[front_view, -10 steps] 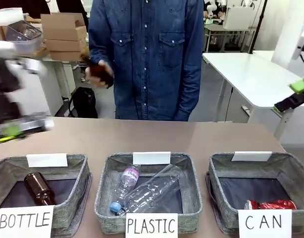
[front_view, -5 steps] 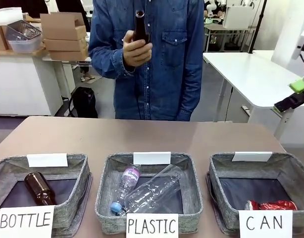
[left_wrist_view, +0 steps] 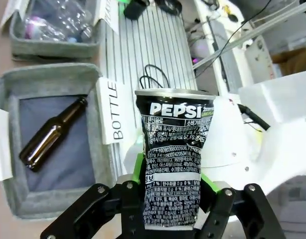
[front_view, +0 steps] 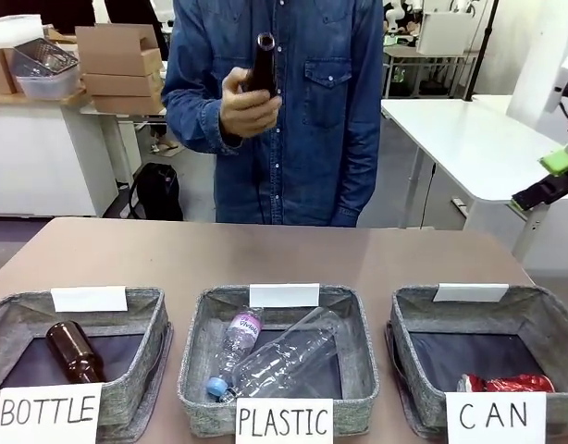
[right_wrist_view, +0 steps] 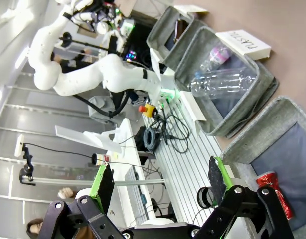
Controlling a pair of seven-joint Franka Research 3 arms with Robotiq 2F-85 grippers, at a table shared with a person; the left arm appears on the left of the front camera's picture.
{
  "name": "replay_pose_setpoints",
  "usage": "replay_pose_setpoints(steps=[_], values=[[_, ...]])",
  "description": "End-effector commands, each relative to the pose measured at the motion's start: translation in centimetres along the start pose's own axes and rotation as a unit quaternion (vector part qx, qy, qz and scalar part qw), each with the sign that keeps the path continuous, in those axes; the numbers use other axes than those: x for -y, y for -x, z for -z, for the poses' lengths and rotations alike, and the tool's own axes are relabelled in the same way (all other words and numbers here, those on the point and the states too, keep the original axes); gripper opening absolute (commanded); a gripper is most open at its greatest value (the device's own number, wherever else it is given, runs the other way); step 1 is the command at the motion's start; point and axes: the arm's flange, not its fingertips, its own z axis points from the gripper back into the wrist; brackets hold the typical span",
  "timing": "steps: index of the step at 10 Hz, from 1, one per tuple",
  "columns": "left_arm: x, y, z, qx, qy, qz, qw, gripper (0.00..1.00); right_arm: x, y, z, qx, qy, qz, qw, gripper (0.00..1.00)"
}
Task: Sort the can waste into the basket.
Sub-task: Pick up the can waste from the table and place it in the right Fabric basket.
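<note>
- The table (front_view: 284, 250) gives you bare brown top across its whole far half, between the person and the row of three baskets. The baskets crowd the near edge, and the front view cuts off their fronts.
- The person (front_view: 302, 139) stands at the middle of the far edge. Their hand (front_view: 250, 106) is clenched round a brown glass bottle (front_view: 263, 55), neck up, at chest height and well above the table.
- The CAN basket (front_view: 409, 342) is at your right end of the row, with a narrow gap to the PLASTIC basket (front_view: 363, 342). Its right wall runs out of the picture, and its white sign hides the front of its dark floor.
- The BOTTLE basket (front_view: 153, 338) is at your left end, with a brown bottle (left_wrist_view: 51, 134) lying slantwise on its floor.
- The PLASTIC basket holds clear plastic bottles (front_view: 284, 356), lying overlapped.
- Your right gripper (right_wrist_view: 160, 184) has its fingers spread wide with nothing between them. Past them, the CAN basket shows at the picture's lower right.
- Your left gripper (left_wrist_view: 172, 174) is clamped on the Pepsi can (left_wrist_view: 174, 149), which stands upright between the green pads. It shows against the BOTTLE sign and a ribbed grey surface. It is well above table height.
- The Pepsi can is dark with white lettering and a silver rim. It is creased and pinched narrower at the pads, and its lower end shows in front of the fingers.
- The red can (right_wrist_view: 273, 191) lies crumpled on the CAN basket's floor. In the front view, the sign half covers it.
</note>
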Motion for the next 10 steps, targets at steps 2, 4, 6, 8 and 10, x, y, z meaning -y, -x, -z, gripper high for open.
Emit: replay_pose_setpoints(steps=[2, 4, 6, 8, 10], values=[[4.8, 3.4, -8.2, 0.059, -0.045, 0.056, 0.996, 0.39, -0.1, 0.1, -0.2, -0.003, 0.000, -0.009, 1.000, 1.00], [13.8, 10.4, -12.4, 0.124, -0.125, 0.017, 0.984, 0.39, -0.1, 0.1, -0.2, -0.003, 0.000, -0.009, 1.000, 1.00], [16.3, 14.1, -12.1, 0.179, -0.181, -0.026, 0.967, 0.39, -0.1, 0.1, -0.2, -0.003, 0.000, -0.009, 1.000, 1.00], [15.9, 14.6, -11.9, 0.206, -0.201, -0.026, 0.957, 0.39, -0.1, 0.1, -0.2, -0.003, 0.000, -0.009, 1.000, 1.00], [15.2, 14.1, -11.6, 0.197, -0.195, -0.029, 0.960, 0.39, -0.1, 0.1, -0.2, -0.003, 0.000, -0.009, 1.000, 1.00]])
